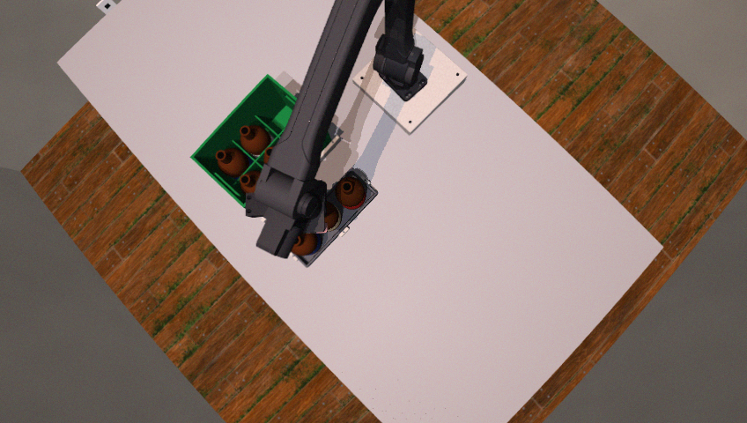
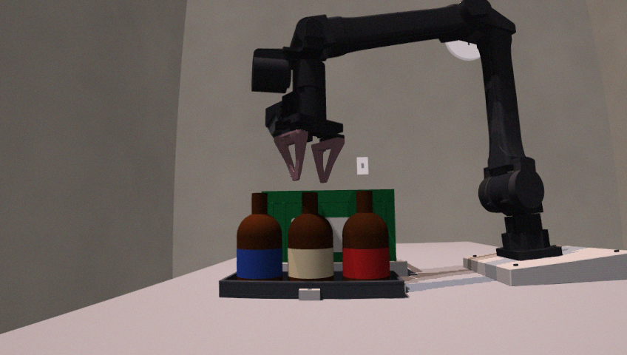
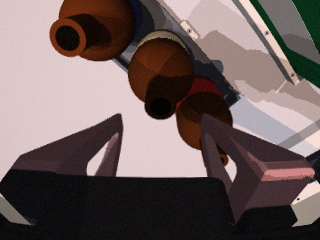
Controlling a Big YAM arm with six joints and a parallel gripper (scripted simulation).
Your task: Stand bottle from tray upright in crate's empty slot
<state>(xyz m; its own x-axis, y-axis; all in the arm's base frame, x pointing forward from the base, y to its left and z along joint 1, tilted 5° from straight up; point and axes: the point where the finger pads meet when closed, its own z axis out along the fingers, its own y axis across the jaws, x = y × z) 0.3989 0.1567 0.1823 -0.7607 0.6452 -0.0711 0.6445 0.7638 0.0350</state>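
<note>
My gripper (image 2: 309, 180) (image 3: 161, 120) is open and empty, pointing down with its fingertips a little above the bottle necks. Three brown bottles stand upright in the dark tray (image 2: 264, 289): a blue-label bottle (image 1: 306, 244) (image 2: 259, 263) (image 3: 97, 30), a cream-label bottle (image 2: 310, 263) (image 3: 160, 65) in the middle and a red-label bottle (image 1: 350, 192) (image 2: 366, 263) nearest the arm's base. In the exterior view the gripper appears over the middle bottle. The green crate (image 1: 246, 107) (image 2: 283, 197) holds several bottles; an empty slot (image 1: 283, 116) shows at its upper end. The arm hides part of the crate.
The crate stands close beside the tray, behind it in the exterior view. The arm's base plate (image 1: 410, 117) (image 2: 537, 274) is to the right of both. The forearm (image 1: 314, 100) passes over the crate's right side.
</note>
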